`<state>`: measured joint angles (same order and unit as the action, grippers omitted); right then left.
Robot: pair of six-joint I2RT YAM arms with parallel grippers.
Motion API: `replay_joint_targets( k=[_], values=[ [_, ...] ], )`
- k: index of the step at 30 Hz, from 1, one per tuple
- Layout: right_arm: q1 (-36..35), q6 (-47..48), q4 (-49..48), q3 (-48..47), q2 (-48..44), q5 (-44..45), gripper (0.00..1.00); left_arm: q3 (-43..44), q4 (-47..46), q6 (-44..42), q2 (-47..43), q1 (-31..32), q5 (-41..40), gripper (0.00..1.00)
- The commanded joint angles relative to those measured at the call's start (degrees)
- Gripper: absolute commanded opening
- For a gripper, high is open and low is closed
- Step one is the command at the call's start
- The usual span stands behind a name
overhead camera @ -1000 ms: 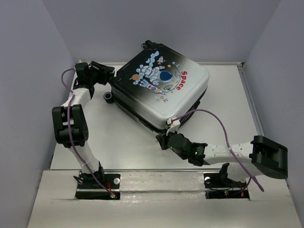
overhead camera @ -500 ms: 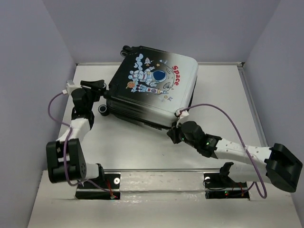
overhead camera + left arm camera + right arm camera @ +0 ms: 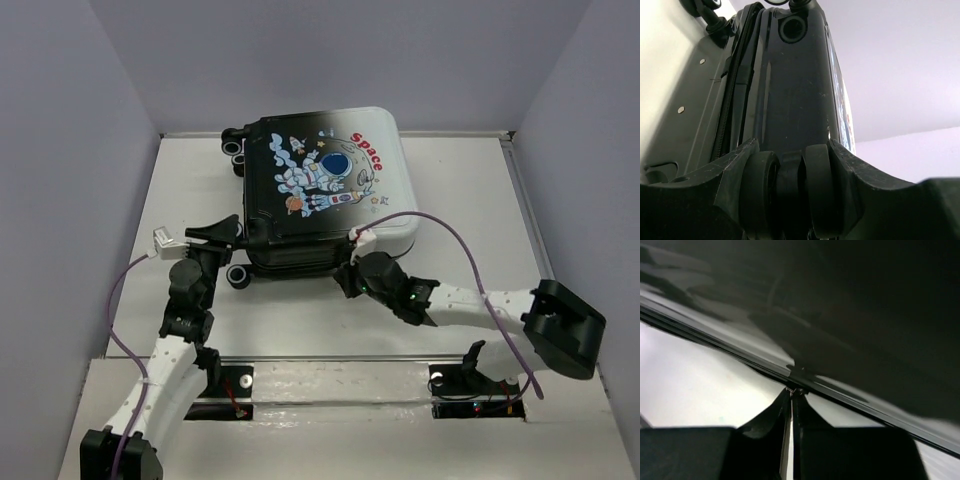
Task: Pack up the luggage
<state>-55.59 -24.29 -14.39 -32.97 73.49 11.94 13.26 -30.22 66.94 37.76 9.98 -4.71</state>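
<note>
While the luggage (image 3: 325,185) is lying on the bench (image 3: 480,200), wheels leftward, we are clamping its near wheel (image 3: 790,190) in the left jaws, right jaws together at its near seam (image 3: 800,372).

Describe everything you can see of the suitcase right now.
The suitcase is a small, glossy hard-shell case that fades from white to black. It is printed with a cartoon astronaut and a red "Space". It lies flat and closed, print up, at the far middle of the table, with its black wheels on the left side. The left gripper clasps one of the wheels between its fingers. The right gripper, shut, meets the zip seam on the near edge.
</note>
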Motion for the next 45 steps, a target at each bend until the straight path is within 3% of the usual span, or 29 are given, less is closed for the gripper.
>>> replay_joint_targets(
  k=[1, 3, 8, 10, 16, 20, 23, 24, 25, 26, 29, 32, 34, 39, 44, 45],
  values=[
    [-10.7, -2.4, -10.0, -7.5, 8.9, -14.2, 0.07, -1.6, 11.1, -8.7, -5.4, 7.7, 14.0, 0.06],
    [-10.2, -2.3, -10.1, -6.1, 8.2, -12.4, 0.07, -1.1, 13.2, -9.7, -7.4, 7.9, 14.4, 0.06],
    [1.9, -0.1, -10.0, -2.5, 1.5, -19.8, 0.07, -0.2, 14.7, -10.7, -8.9, 10.9, 13.8, 0.06],
    [4.5, 2.4, -9.0, -4.4, 1.2, -24.2, 0.07, 0.8, 13.4, -11.0, -7.9, 16.1, 9.3, 0.06],
    [8.5, 10.5, 1.2, -16.1, 1.0, -26.7, 0.07, 6.7, 11.0, -12.1, -1.5, 35.9, -4.9, 0.06],
    [8.5, 10.7, 3.7, -14.1, -2.7, -29.7, 0.07, 10.6, 6.8, -12.4, 8.0, 42.7, -8.2, 0.06],
    [5.6, 2.5, -2.0, -6.5, -3.4, -33.7, 0.07, 13.4, 3.9, -13.7, 12.1, 43.0, -7.9, 0.06],
    [-0.1, 1.2, -6.3, -4.8, -2.7, -32.7, 0.07, 15.5, 3.9, -14.6, 12.9, 43.1, -8.6, 0.06],
    [-0.1, 0.2, -7.3, -3.9, -2.0, -32.7, 0.07, 16.6, 4.5, -15.6, 13.6, 43.0, -8.6, 0.06],
    [-7.4, -0.5, -8.4, -3.6, -1.0, -30.2, 0.07, 17.8, 5.1, -16.6, 14.2, 42.8, -9.1, 0.06],
    [-16.0, -4.0, -15.3, -3.8, 2.0, -29.1, 0.07, 20.4, 7.4, -19.2, 14.4, 41.2, -8.1, 0.06],
    [-16.0, -5.1, -18.6, -1.7, -0.3, -25.9, 0.07, 20.5, 8.5, -20.0, 14.4, 38.8, -4.7, 0.06],
    [-14.4, -2.6, -14.8, -0.6, -2.6, -22.2, 0.07, 19.9, 9.6, -20.2, 14.3, 38.4, -3.9, 0.06],
    [-2.4, -2.5, -14.2, 3.5, -9.9, -26.1, 0.07, 17.9, 9.1, -19.5, 14.4, 38.4, -1.4, 0.06],
    [7.3, -0.4, -10.2, 4.9, -15.0, -29.1, 0.07, 20.6, 4.3, -19.0, 20.4, 38.4, 3.5, 0.06],
    [9.5, 0.5, -8.5, 4.5, -16.9, -29.5, 0.07, 22.6, 2.0, -18.8, 25.0, 38.5, 4.4, 0.06]
  ],
)
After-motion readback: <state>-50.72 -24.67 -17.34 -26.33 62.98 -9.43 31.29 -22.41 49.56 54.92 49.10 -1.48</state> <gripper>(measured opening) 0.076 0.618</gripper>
